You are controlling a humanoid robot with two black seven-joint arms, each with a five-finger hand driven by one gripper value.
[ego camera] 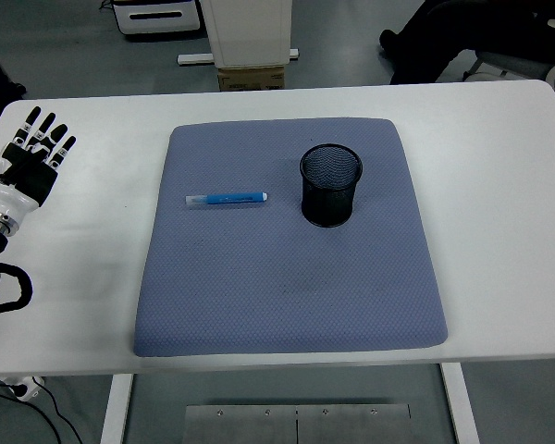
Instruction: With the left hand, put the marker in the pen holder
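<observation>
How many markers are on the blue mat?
1. The blue marker lies flat on the blue mat, left of the black pen holder. The holder's mesh looks empty, though its bottom is dark, so something small could hide there.

Bright, even overhead light floods the white table (499, 277), which glares nearly featureless toward its right edge. Shadows are soft and short: a faint dark patch lies on the blue mat (287, 305) just in front of the mesh pen holder (331, 185). Focus is fairly sharp at the centre; the table's far edge bows slightly, hinting at wide-angle distortion. Floor beyond sits dimmer.
</observation>
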